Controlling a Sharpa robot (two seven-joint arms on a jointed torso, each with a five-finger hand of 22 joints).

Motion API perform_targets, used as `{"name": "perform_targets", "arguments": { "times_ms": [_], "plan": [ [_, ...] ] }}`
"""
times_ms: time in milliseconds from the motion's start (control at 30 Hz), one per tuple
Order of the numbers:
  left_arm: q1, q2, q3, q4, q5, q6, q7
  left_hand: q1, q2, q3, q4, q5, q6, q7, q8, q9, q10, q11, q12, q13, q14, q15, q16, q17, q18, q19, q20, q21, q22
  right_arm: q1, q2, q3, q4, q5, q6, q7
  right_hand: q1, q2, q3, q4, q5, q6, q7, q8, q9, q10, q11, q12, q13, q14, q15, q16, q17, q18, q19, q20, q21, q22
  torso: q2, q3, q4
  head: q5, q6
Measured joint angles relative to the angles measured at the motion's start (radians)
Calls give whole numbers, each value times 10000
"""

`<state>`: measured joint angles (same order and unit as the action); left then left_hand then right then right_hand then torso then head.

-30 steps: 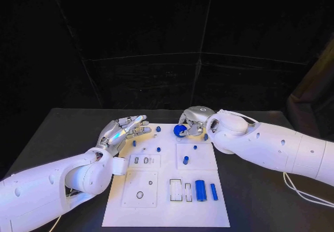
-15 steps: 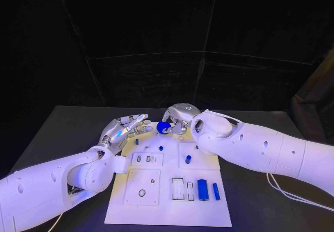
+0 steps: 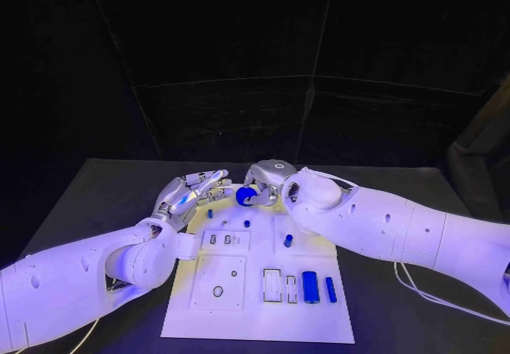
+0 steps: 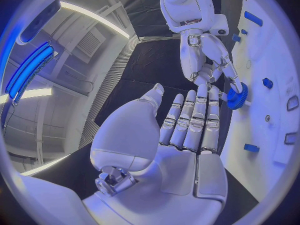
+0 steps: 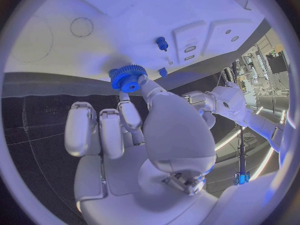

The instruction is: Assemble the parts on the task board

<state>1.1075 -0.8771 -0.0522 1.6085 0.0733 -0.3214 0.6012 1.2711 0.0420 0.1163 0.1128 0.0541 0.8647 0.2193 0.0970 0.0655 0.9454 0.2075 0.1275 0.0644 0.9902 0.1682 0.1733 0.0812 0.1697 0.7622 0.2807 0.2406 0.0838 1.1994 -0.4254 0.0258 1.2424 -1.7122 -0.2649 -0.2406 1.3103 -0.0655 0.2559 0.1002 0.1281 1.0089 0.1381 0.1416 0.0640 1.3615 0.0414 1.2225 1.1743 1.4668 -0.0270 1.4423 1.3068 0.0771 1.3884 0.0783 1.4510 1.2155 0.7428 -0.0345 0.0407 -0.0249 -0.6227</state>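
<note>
One blue gear (image 3: 247, 195), toothed rim w/ raised hub, pinched at fingertips of right hand (image 3: 271, 181), held above far end of task board (image 3: 260, 295), just inside its far edge in head view. Clear in right wrist view too: gear (image 5: 128, 78) gripped between thumb & a finger, other fingers (image 5: 100, 130) curled loosely beside, nothing in them. Same gear (image 4: 237, 95) seen from left wrist cam, clamped at tips of right hand (image 4: 209, 67).

Left hand (image 3: 189, 193) close alongside, fingers straight & pressed together, palm flat, holding nothing; fingertips (image 4: 197, 97) near the gear, contact can't be told. Raised over board's far-left corner.

On the board, going nearer: two small blue pegs (image 3: 209, 214) & (image 3: 247, 223) standing near far end; short blue cylinder (image 3: 288, 240) on raised square plate right of centre; small plate w/ two slots (image 3: 220, 239) left of it; bigger plate w/ oval hole (image 3: 218, 290) below that. Near end: two rectangular empty slots (image 3: 278, 286), then thick blue cylinder (image 3: 309, 287) & thin blue bar (image 3: 331, 290) lying side by side, lengthwise, apart from each other.

Board sits mid black table (image 3: 74, 199). Cable (image 3: 425, 295) trailing on table by right arm.
</note>
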Motion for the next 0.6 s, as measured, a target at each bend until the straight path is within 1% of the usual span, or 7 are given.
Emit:
{"name": "perform_targets", "arguments": {
  "times_ms": [100, 133, 267, 333, 400, 533, 600],
  "plan": [
    [7, 7, 1, -4, 0, -11, 2, 0, 0, 0, 0, 0, 0, 0, 0, 0, 0, 0, 0, 0, 0, 0, -39, 0, 0, 0, 0, 0, 0, -14, 80, -13, -55, -5, 107, -16, -53, -53, 0, 0, 0, 21, -21, -3, 1, 0, 0, 0, -5, 0, 0, 0, -13, 1, 0, 0, 0, 0, 1, 6, -7, 19, -29],
    [7, 9, 1, -5, 0, -14, 3, 0, 0, 0, 0, 0, 0, 0, 0, 0, 0, 0, 0, 0, 0, 0, -39, 0, 0, 0, 0, 0, 0, -19, 102, -18, -66, -7, 136, -21, -102, -102, 0, 0, 21, 31, -32, -4, 1, -22, 22, -32, -18, 0, 0, 0, -13, 1, 0, 0, 0, 0, 1, 7, -7, 25, -33],
    [7, 19, 1, -9, 0, -18, 3, 0, 0, 0, 0, 0, 0, 0, 0, 0, 0, 0, 0, 0, 0, 0, -39, -6, 0, 0, 0, 0, -8, -36, 172, -31, -106, -22, 221, -44, -251, -251, 0, 1, 309, 23, -47, -120, 16, -36, 36, -108, -52, 0, 0, 0, -35, 1, 0, 0, 0, -25, 1, 9, -12, 45, -63],
    [8, 26, 1, -15, 0, -18, 3, 0, 0, 0, 0, 0, 0, 0, 0, 0, 0, 0, 0, 0, 0, 0, -39, -8, 0, 0, 0, 0, -8, -43, 198, -36, -127, -29, 236, -56, -289, -289, -40, 33, 349, -79, -33, -146, 48, -74, 72, -142, -102, 0, 0, 0, -59, 1, 0, 0, 0, -55, 3, 9, -12, 56, -81],
    [8, 27, 1, -19, 0, -18, 3, 0, 0, 0, 0, 0, 0, 0, 0, 0, 0, 0, 0, 0, 0, 0, -39, -8, -1, 0, 0, 0, -7, -51, 222, -43, -140, -34, 239, -64, -308, -308, -70, 3, 353, -115, -2, -199, 43, -74, 72, -183, -132, 0, 0, 0, -58, 2, 0, 0, 0, -59, 3, 9, -13, 58, -97],
    [11, 33, 1, -28, 0, -18, 2, 0, 0, 0, 0, 0, 0, 0, 0, 0, 0, 0, 0, 0, 0, 0, -39, -8, -1, 0, 0, 0, -7, -64, 284, -53, -164, -46, 240, -75, -367, -366, -128, 61, 369, -192, -3, -245, 20, -139, 88, -273, -192, 0, 0, -43, -69, 2, 0, 0, 0, -73, 3, 9, -18, 80, -118],
    [13, 36, 1, -34, 0, -18, 1, 0, 0, 0, 0, 0, 0, 0, 0, 0, 0, 0, 0, 0, 0, 0, -39, -8, 0, 0, 0, 0, -7, -68, 319, -56, -191, -52, 238, -81, -428, -418, -213, 63, 237, -348, 25, -360, 15, -224, 109, -398, -300, 0, 0, -43, -69, 1, 0, 0, 0, -83, 4, 9, -18, 85, -128]
  ]
}}
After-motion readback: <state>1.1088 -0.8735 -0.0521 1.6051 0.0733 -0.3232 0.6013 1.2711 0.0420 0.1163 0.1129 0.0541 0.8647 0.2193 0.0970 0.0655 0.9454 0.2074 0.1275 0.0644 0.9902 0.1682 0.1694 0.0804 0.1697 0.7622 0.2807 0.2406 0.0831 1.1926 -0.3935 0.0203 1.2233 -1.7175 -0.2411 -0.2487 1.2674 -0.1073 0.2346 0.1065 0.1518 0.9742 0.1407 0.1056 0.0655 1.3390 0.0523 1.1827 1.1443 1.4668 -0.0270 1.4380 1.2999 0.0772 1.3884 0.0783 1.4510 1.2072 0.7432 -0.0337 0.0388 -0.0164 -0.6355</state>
